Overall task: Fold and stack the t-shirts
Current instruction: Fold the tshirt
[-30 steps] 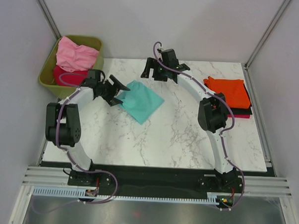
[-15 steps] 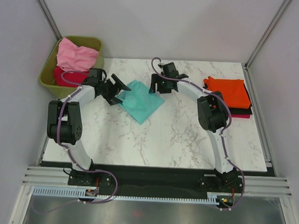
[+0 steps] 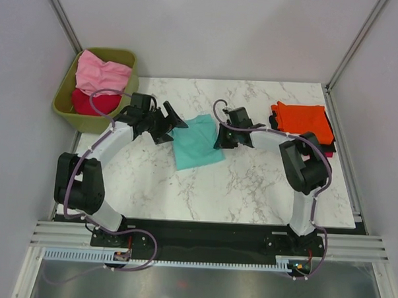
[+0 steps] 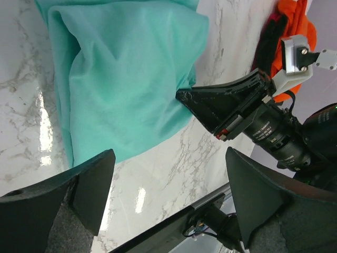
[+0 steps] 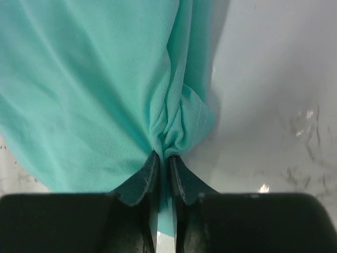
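1. The teal t-shirt (image 3: 198,141) is thin, fine-knit cloth folded to a rough rectangle, smooth in the middle with soft creases. It lies flat on the glossy, grey-veined white marble table (image 3: 250,184), about mid-table between the two arms.
2. The right gripper (image 5: 164,161) has its dark fingers pressed nearly together on the shirt's right edge, pinching a small bunch of cloth that puckers into gathered folds at the tips.
3. The left gripper (image 4: 168,182) is spread wide, its wedge-shaped black fingers holding nothing. It sits just beside the shirt's far-left corner.
4. An orange t-shirt (image 3: 304,122) lies folded on darker cloth (image 3: 321,153) at the table's right edge.
5. A crumpled pink t-shirt (image 3: 103,72) tops a crimson t-shirt (image 3: 89,103) in the olive-green plastic bin (image 3: 65,110) at the far left.
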You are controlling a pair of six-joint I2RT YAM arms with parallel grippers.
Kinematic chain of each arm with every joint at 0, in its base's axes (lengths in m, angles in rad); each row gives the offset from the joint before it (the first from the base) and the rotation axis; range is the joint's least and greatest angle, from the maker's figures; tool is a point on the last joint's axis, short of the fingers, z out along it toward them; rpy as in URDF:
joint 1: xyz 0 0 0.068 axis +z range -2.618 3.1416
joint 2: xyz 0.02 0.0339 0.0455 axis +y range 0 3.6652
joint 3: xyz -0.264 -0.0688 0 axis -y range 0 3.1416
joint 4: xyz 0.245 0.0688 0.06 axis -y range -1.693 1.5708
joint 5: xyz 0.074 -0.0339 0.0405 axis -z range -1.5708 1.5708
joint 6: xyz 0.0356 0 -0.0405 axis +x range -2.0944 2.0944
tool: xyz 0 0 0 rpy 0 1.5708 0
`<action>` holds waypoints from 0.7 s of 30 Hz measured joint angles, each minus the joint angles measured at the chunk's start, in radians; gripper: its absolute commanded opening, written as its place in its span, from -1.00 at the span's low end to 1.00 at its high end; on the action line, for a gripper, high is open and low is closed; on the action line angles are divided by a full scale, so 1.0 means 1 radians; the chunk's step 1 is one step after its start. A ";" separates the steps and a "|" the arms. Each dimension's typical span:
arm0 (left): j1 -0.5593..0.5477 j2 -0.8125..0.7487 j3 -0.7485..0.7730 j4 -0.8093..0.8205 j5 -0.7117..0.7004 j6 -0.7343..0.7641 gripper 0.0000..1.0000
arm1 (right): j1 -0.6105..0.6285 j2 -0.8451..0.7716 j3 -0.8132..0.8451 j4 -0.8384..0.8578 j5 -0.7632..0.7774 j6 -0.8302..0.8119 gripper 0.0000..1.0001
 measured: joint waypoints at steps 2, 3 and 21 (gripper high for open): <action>-0.025 -0.022 -0.010 -0.003 -0.009 0.008 0.85 | 0.002 -0.072 -0.101 0.028 0.003 0.028 -0.18; -0.035 -0.027 -0.015 -0.005 -0.016 0.014 0.85 | 0.003 -0.114 -0.158 0.036 0.007 0.049 0.06; -0.081 -0.030 -0.171 0.200 -0.159 0.093 0.34 | 0.014 -0.271 -0.216 0.076 0.216 0.039 0.04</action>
